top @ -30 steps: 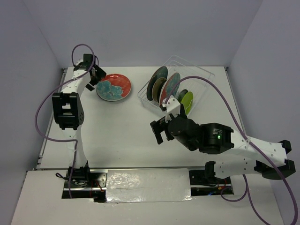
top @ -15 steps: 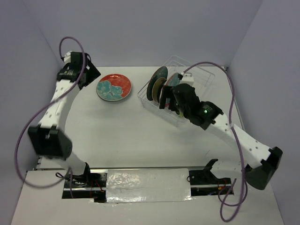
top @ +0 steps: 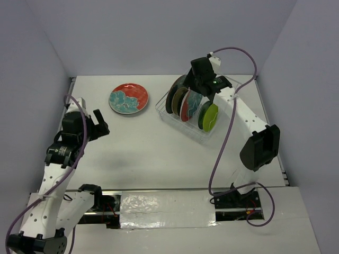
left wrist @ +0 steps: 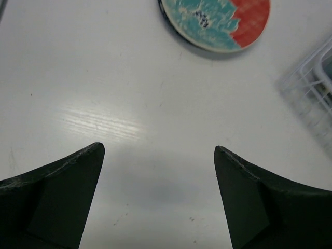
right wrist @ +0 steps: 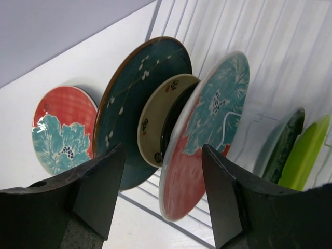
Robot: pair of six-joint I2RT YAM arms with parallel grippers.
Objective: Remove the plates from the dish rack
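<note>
The clear dish rack stands at the back right with several plates upright in it: a dark teal one, a cream one, a red-and-teal one, a dark green one and a lime green one. My right gripper hangs over them. In the right wrist view it is open, its fingers straddling the rim of the red-and-teal plate with gaps on both sides. Another red-and-teal plate lies flat on the table. My left gripper is open and empty over bare table.
The rack's thin wires run behind the plates. Lilac walls close in the white table at the back and sides. The flat plate and a rack corner show at the top of the left wrist view.
My right arm swung from mid-table up over the rack, and its jaws have narrowed around the red-and-teal plate. My left arm drew back from the flat plate toward the near left.
</note>
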